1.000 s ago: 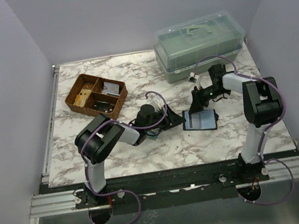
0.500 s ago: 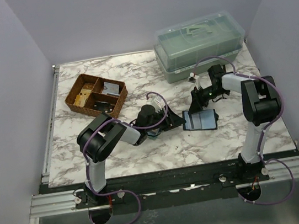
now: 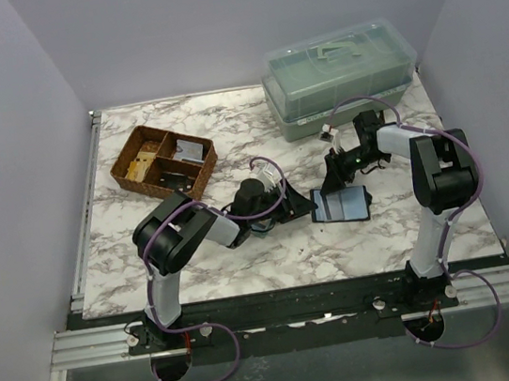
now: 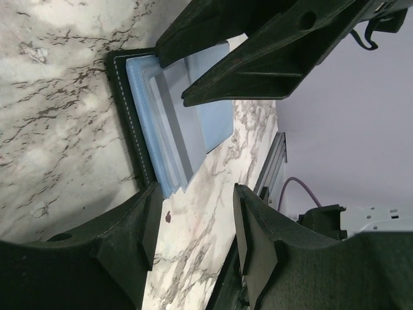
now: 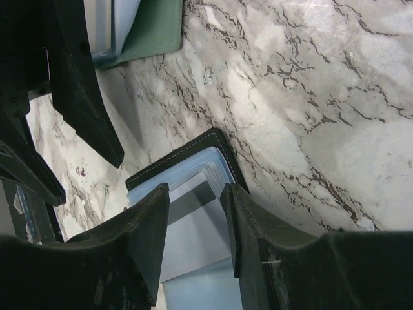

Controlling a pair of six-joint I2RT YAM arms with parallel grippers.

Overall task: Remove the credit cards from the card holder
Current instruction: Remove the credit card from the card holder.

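The card holder (image 3: pixel 342 205) lies open on the marble table, black edge around a pale blue inside. It also shows in the left wrist view (image 4: pixel 126 110) and the right wrist view (image 5: pixel 193 148). Pale blue-grey credit cards (image 4: pixel 210 110) sit in its pockets. One grey card with a dark stripe (image 5: pixel 200 226) lies between my right fingers. My left gripper (image 3: pixel 306 206) is open and empty at the holder's left edge, low over the table (image 4: pixel 193 219). My right gripper (image 3: pixel 334 182) is open just over the holder's far edge (image 5: pixel 193 239), its fingers either side of the striped card.
A brown wicker divided tray (image 3: pixel 163 162) with small items stands at the back left. A clear-lidded green storage box (image 3: pixel 338 74) stands at the back right, just behind my right arm; the corner of another, green card holder shows in the right wrist view (image 5: pixel 155 26).
My left arm has shifted slightly to the right. The card holder and my right gripper stay where they were.
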